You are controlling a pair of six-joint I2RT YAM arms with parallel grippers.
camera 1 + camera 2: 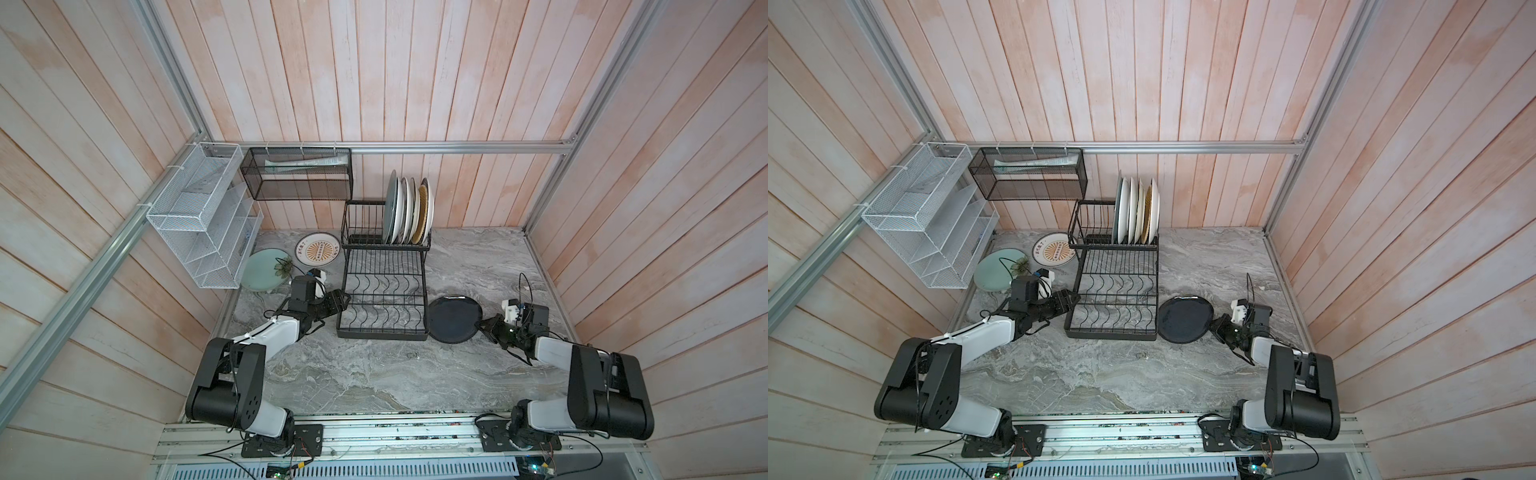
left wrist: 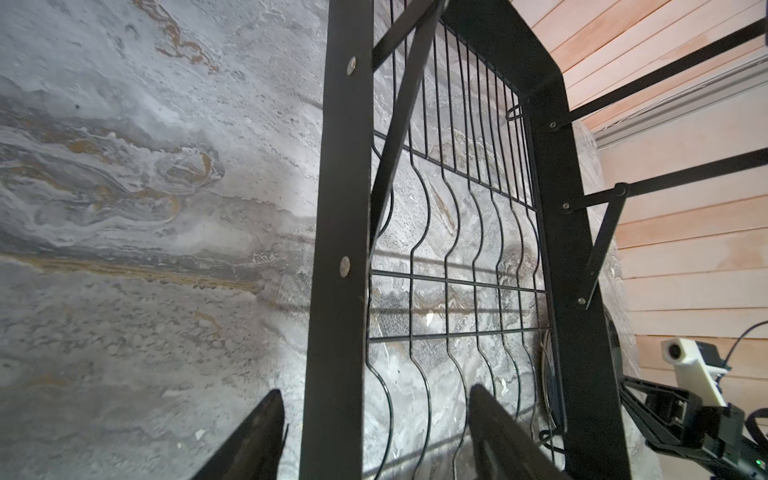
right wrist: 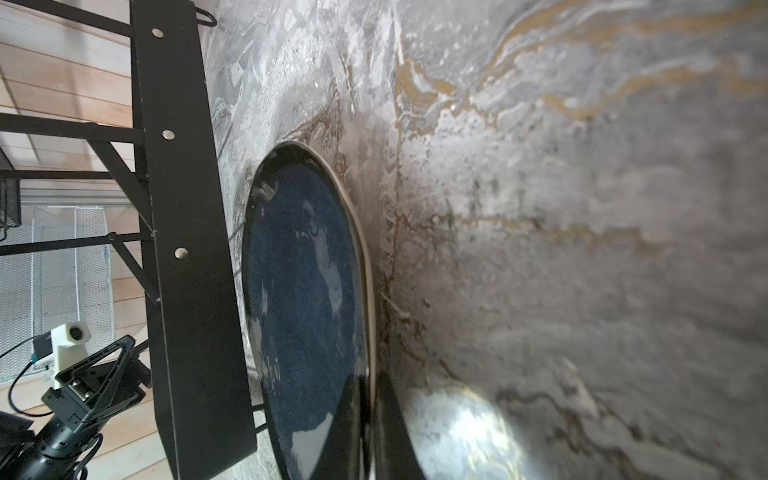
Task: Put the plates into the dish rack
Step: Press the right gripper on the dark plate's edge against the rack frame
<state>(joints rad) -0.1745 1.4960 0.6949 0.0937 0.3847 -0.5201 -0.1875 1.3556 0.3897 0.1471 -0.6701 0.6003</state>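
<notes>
Two right fingers point(image 3: 390, 419) are pressed together on the near rim of the black plate point(image 3: 303, 270), one over the rim and one under it. The plate rests on the table point(image 1: 374, 374), just beside the right edge of the dish rack point(image 1: 382, 334) at its lower tier. Done well, the lift should tip the plate upright as it rises. It should clear the rack's frame and aim for a free slot beside the standing plates point(image 1: 409, 212) in the upper tier. The left fingers point(image 2: 257, 436) are spread, straddling the rack's left frame bar without gripping it; closing there would likely steady the rack.
</notes>
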